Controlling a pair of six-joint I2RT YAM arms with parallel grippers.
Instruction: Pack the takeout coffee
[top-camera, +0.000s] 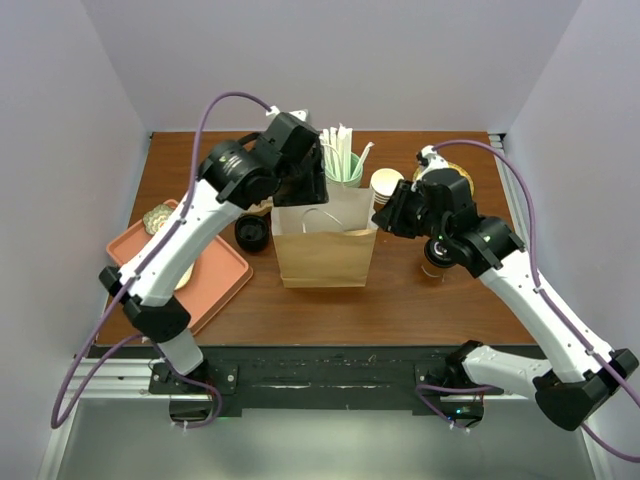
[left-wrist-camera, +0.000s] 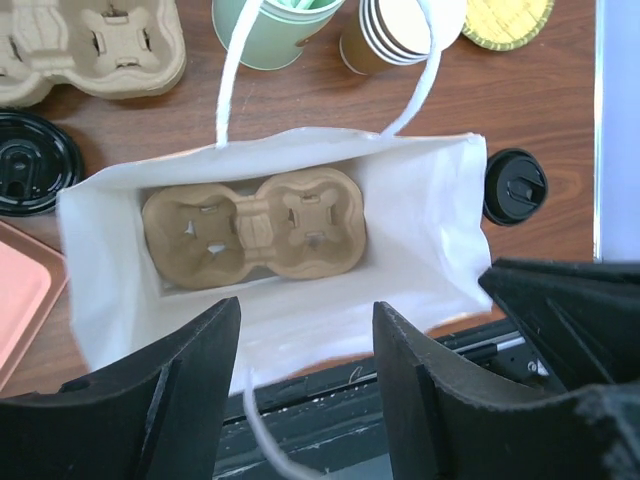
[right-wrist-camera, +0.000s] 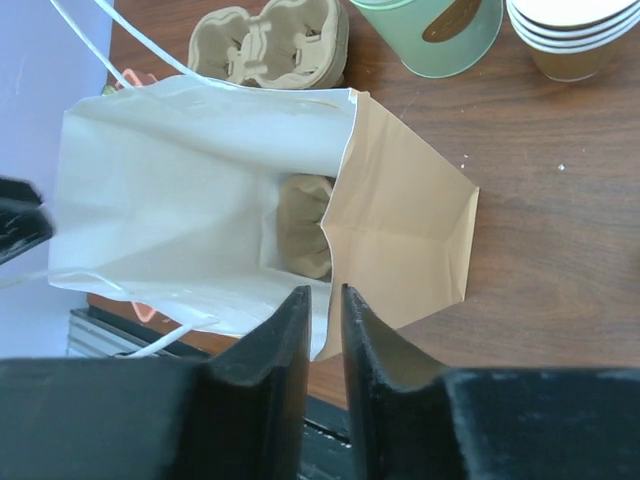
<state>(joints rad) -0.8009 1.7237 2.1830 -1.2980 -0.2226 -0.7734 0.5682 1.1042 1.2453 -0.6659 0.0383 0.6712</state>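
Observation:
The takeout coffee, a small brown cup with a black lid, stands on the table right of the paper bag, partly under my right arm. Its lid also shows in the left wrist view. The bag stands upright and open with a cardboard cup carrier on its bottom. My left gripper is open and empty above the bag's back rim, and shows in the left wrist view. My right gripper is slightly open and opening at the bag's right rim, as seen in the right wrist view.
A loose flat black lid lies left of the bag, beside an orange tray. Behind the bag stand a green cup of straws, a stack of white-topped cups and a second cardboard carrier. A yellow disc lies at the back right.

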